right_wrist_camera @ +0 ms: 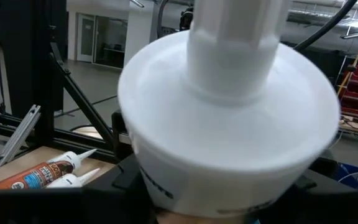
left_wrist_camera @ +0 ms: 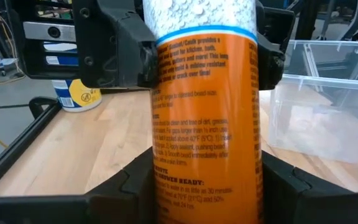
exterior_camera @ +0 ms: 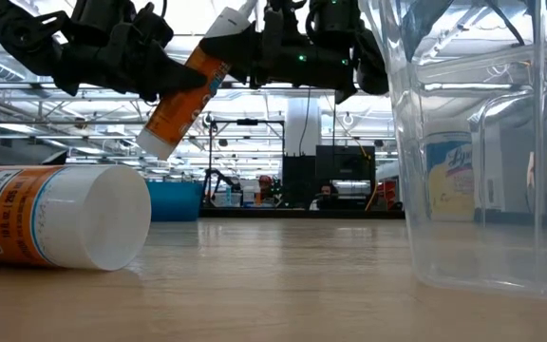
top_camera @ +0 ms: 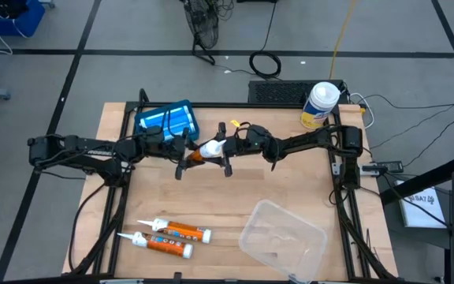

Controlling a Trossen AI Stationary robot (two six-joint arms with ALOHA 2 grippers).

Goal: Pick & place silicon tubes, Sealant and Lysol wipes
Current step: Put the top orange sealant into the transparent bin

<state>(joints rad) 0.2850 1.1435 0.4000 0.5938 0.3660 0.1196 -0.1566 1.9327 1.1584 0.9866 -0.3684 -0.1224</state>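
Note:
An orange sealant tube [top_camera: 206,150] with a white nozzle end hangs in the air over the middle of the table, between my two arms. My left gripper [top_camera: 184,158] is shut on its orange body. My right gripper [top_camera: 225,150] is shut on its white nozzle end. In the low view the tube [exterior_camera: 186,90] is tilted, nozzle up toward the right. Two more tubes [top_camera: 181,231] [top_camera: 164,244] lie on their sides near the table's front left. The Lysol wipes canister [top_camera: 320,105] stands upright at the far right corner. My left gripper pinches the tube's orange body [left_wrist_camera: 207,180], toward its flat end, between its two fingers, one on each side. It comes at the tube from the table's left. The tube is clear of the table and tilted, flat end [exterior_camera: 155,142] lowest. My right gripper pinches the tube's white upper part [right_wrist_camera: 166,186], just behind the nozzle shoulder, between its two fingers [left_wrist_camera: 120,56]. It comes from the table's right. The nozzle [exterior_camera: 235,14] points up past the gripper.
A clear plastic bin [top_camera: 282,237] stands at the near right. A blue box [top_camera: 166,121] lies at the far left, under the left arm. Bare wood shows between the bin and the two lying tubes.

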